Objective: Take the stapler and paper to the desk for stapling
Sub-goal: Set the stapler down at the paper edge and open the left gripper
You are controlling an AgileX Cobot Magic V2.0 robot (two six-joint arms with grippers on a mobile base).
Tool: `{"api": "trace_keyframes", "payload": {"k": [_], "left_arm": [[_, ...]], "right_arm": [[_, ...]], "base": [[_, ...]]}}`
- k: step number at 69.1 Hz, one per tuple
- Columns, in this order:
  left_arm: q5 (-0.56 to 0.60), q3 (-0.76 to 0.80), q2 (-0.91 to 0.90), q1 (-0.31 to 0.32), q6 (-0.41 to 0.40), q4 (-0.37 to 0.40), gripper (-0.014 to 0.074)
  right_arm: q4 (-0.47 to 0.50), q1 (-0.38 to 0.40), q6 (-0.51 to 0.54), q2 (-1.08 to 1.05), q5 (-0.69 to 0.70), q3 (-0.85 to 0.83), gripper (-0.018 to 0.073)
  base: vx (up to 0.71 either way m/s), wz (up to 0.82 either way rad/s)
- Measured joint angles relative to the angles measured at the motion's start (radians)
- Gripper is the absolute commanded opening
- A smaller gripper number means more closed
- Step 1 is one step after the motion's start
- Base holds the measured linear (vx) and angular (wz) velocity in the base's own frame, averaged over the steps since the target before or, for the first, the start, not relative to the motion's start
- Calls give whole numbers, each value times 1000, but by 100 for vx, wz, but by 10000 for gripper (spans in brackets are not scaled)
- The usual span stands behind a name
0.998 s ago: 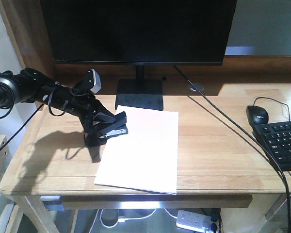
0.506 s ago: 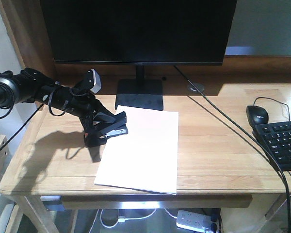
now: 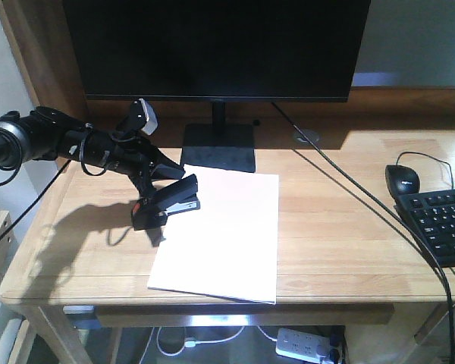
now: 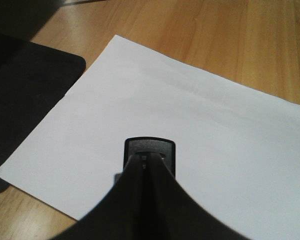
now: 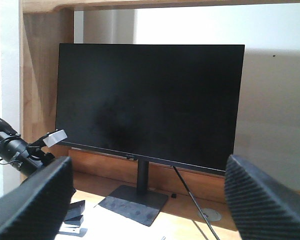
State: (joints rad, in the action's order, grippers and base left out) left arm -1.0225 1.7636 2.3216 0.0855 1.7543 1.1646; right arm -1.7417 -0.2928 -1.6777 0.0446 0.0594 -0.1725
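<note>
The thin stack of plain white rectangular paper (image 3: pixel 220 235) lies flat on the wide light-wood desk of jointed planks (image 3: pixel 341 243), its near edge close to the desk's rounded front edge and its far edge just in front of the flat black square monitor base (image 3: pixel 218 146). At the paper's left border sits the small black desktop stapler with an orange-red patch at its rear end (image 3: pixel 165 203); its silvery nose reaches over the sheet's left edge and it is tilted, front end higher than the rear. In the left wrist view the stapler's rounded dark nose (image 4: pixel 149 155) shows over the white sheet. The black left gripper (image 3: pixel 158 171) sits just above and behind the stapler, its fingers closed, and whether it touches the stapler cannot be told. Its arm reaches in from the left over the desk edge. The right gripper (image 5: pixel 147 200) is in the air well away from the paper, its two ribbed black fingers (image 5: pixel 32 200) held wide apart with nothing between them. To the right on the desk lie a black computer mouse (image 3: pixel 402 180) and, nearer, a black keyboard (image 3: pixel 442 224), with a dark cable (image 3: pixel 349 182) running across the wood. Farthest back stands the wide black monitor (image 3: pixel 216 47), its screen dark.
</note>
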Motion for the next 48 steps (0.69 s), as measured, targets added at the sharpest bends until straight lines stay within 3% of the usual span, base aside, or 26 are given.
{"api": "trace_keyframes", "payload": {"k": [48], "left_arm": [[51,7,67,49,-22,20,-6]], "right_arm": [[0,0,0,0,-1,0,583]], "base": [[0,0]]}}
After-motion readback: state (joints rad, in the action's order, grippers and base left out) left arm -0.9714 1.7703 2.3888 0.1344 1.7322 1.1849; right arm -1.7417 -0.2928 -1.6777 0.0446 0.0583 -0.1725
